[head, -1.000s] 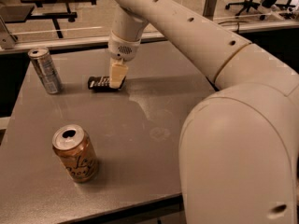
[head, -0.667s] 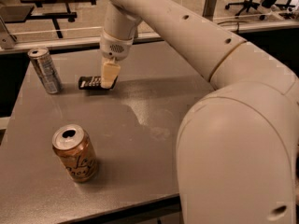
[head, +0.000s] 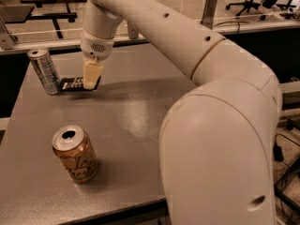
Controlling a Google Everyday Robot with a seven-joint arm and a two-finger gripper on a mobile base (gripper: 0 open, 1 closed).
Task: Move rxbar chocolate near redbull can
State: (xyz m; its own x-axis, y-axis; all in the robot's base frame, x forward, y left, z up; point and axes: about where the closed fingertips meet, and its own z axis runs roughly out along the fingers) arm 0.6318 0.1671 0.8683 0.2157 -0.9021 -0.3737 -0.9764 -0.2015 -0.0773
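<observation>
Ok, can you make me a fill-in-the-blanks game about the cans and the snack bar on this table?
1. The redbull can stands ___ near the far left corner of the table.
2. The rxbar chocolate lies flat beside that can, and its wrapper is ___.
3. The end effector is down at the bar's end away from the redbull can; counting the orange-tan soda can, the table holds ___ cans.

Missing words: upright; black; two.
</observation>
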